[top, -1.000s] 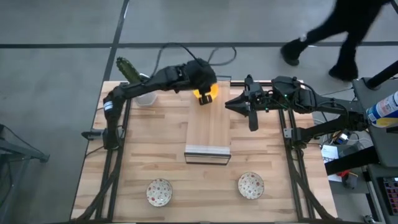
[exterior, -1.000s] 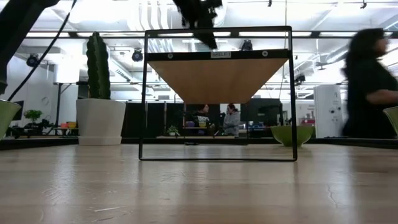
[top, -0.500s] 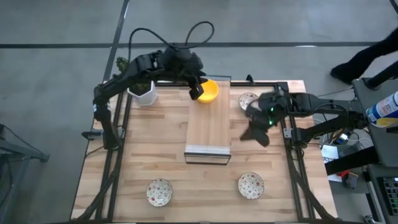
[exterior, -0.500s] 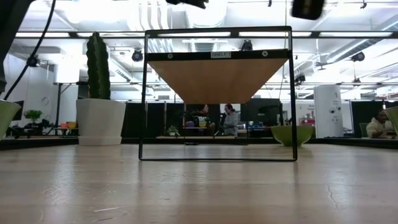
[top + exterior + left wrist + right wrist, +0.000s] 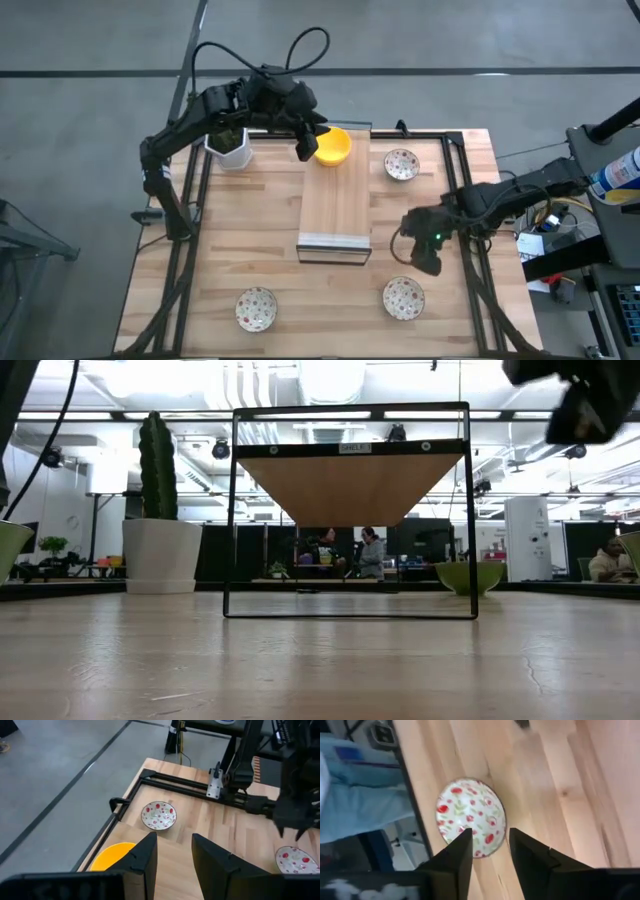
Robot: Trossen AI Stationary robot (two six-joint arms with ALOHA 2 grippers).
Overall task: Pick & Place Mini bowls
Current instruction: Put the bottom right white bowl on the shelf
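One yellow mini bowl (image 5: 334,146) sits on the far end of the wooden shelf top (image 5: 335,205). It also shows in the left wrist view (image 5: 112,856). My left gripper (image 5: 304,148) hangs open just left of that bowl, holding nothing (image 5: 172,855). Three speckled mini bowls rest on the table: one far right (image 5: 401,164) (image 5: 158,815), one near right (image 5: 403,297), one near left (image 5: 256,308). My right gripper (image 5: 426,256) moves part open toward the near-right speckled bowl (image 5: 470,822), its fingers (image 5: 487,845) still short of the bowl's edge. It shows at the top right of the low view (image 5: 580,400).
The white pot with the cactus (image 5: 232,150) (image 5: 160,510) stands at the far left corner, close to my left arm. The shelf's black frame (image 5: 350,510) stands mid-table. Black rails (image 5: 462,200) run along both table sides. People sit far behind the table (image 5: 345,550).
My left gripper has drawn back from above the yellow bowl toward the table's left; the bowl stays on the shelf top. My right arm has swung from the far side toward the near edge and turned downward toward the near-right speckled bowl, uncovering the far-right one. A walking person has left the view.
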